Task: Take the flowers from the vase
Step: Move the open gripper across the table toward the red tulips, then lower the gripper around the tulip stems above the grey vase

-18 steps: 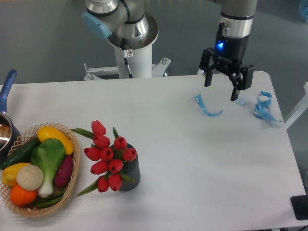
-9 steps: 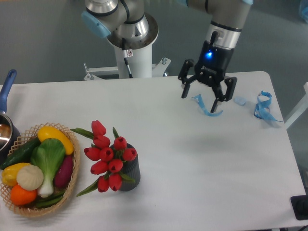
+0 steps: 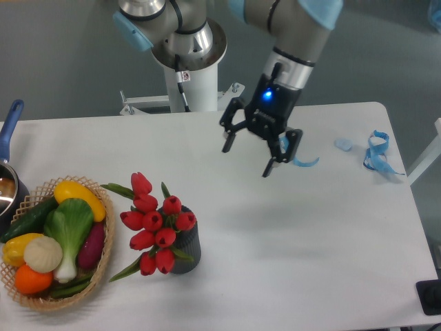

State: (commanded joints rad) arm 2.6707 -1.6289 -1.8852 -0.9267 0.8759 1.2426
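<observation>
Gripper [image 3: 247,160] hanging above centre of the table [image 3: 310,234], tilted, fingers spread and grasping nothing, blue light glowing on its body. Flowers [image 3: 155,224] standing in the vase [image 3: 187,249] at lower left of frame, well apart from the gripper. Wicker basket [image 3: 103,265] of vegetables just left of them. No readable writing or brand marks anywhere.
</observation>
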